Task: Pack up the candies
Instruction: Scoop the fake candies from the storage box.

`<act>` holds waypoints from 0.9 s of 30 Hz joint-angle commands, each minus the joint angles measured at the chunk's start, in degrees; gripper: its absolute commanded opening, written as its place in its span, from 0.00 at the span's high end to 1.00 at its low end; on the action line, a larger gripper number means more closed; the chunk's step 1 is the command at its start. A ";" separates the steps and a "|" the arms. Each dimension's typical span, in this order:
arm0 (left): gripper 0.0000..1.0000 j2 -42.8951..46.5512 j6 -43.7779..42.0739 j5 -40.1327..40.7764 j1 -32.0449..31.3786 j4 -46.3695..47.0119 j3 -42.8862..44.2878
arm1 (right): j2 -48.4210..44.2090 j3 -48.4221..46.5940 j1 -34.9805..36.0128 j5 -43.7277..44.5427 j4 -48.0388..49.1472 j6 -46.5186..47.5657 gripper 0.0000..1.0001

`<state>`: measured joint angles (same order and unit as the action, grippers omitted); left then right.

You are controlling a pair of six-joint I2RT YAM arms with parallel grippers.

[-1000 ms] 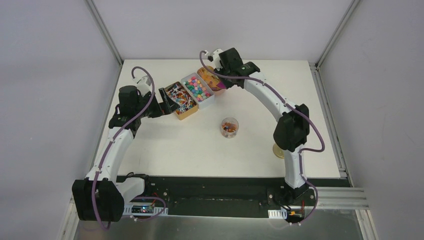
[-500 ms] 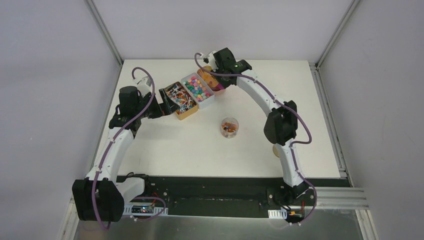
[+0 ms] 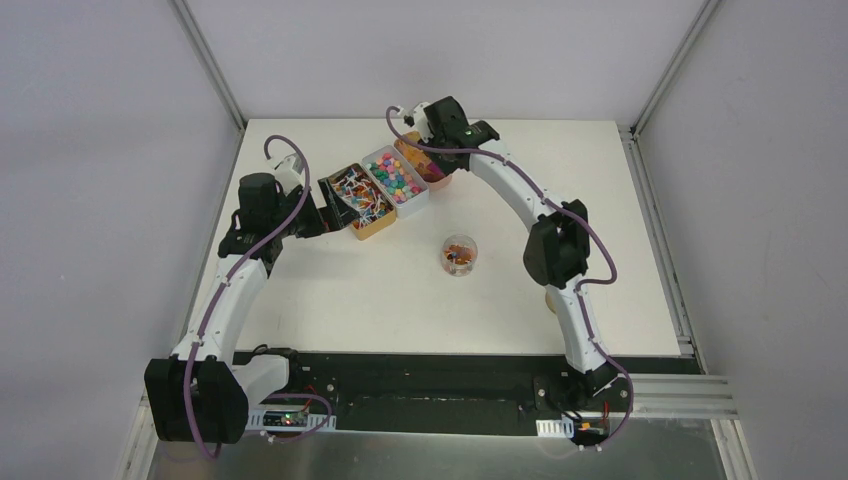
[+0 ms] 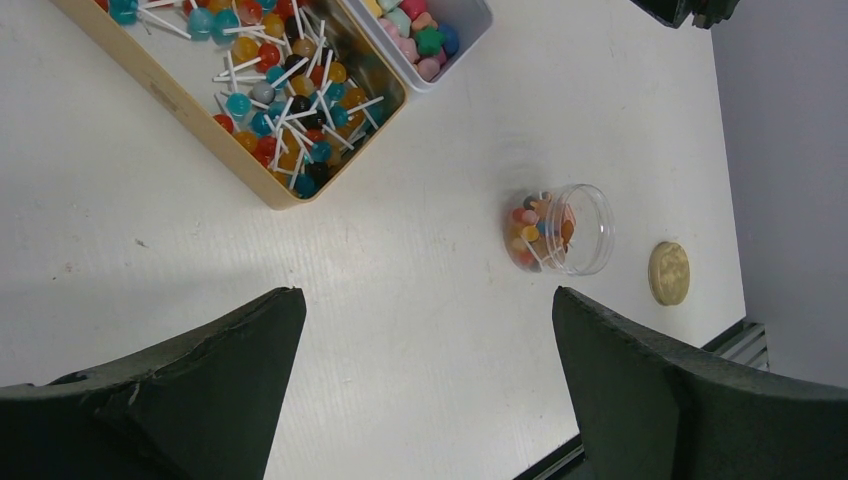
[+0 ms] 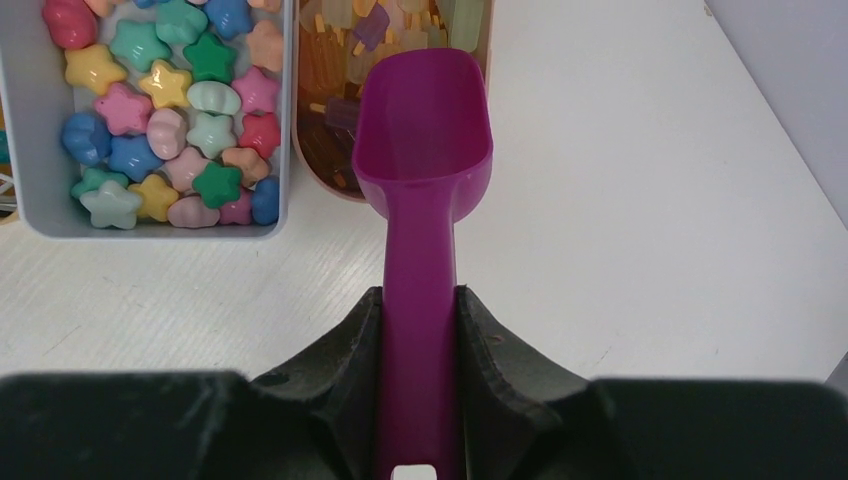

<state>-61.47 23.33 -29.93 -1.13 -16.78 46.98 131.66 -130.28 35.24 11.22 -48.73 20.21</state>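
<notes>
Top view: the right gripper (image 3: 435, 135) hangs over trays of candies (image 3: 393, 178), with a jar (image 3: 459, 253) well behind it.

Left wrist: the left gripper (image 4: 424, 310) is empty, jaws wide apart, the jar ahead to its right.

Right wrist: the jaws clamp a purple scoop (image 5: 425, 120), candies just ahead-left. They look light, loose and slippery, so better scooped than pinched.

Right wrist view: handle end of the purple scoop (image 5: 422, 130) is visible between the right claw's jaws. Its bowl covers some candies (image 5: 372, 22) in the brown tray (image 5: 312, 170) ahead. The white tray (image 5: 150, 232), ahead-left, is cut by the top edge. Left wrist view: the lollipop tray (image 4: 170, 100), ahead-left of the left claw (image 4: 425, 300), is cut likewise. That claw runs off the bottom edge.
</notes>
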 commanded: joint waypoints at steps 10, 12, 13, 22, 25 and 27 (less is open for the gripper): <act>0.01 1.79 -0.74 1.18 0.16 1.00 -0.48 | -0.68 5.43 1.21 -2.22 9.03 1.59 1.00; 0.01 1.88 -0.74 1.19 0.16 0.96 -0.49 | -0.81 6.21 1.19 -2.47 9.96 1.93 1.00; 0.01 1.88 -0.74 1.29 0.16 0.96 -0.51 | -0.68 6.03 1.17 -2.33 9.92 1.94 1.00; 0.01 1.97 -0.66 1.19 0.25 0.96 -0.58 | 0.26 7.88 1.37 -0.85 12.28 1.10 1.00; 0.01 1.97 -0.66 1.19 0.25 0.95 -0.58 | -0.13 10.23 1.45 -0.46 14.64 0.21 1.00; 0.01 1.84 -0.66 1.15 0.25 1.02 -0.55 | -0.62 11.76 1.41 -0.39 16.40 -0.38 1.00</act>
<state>-60.84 23.33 -29.87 -1.06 -16.78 46.87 131.90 -121.40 36.16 11.46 -36.56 21.26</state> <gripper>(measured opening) 0.992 0.293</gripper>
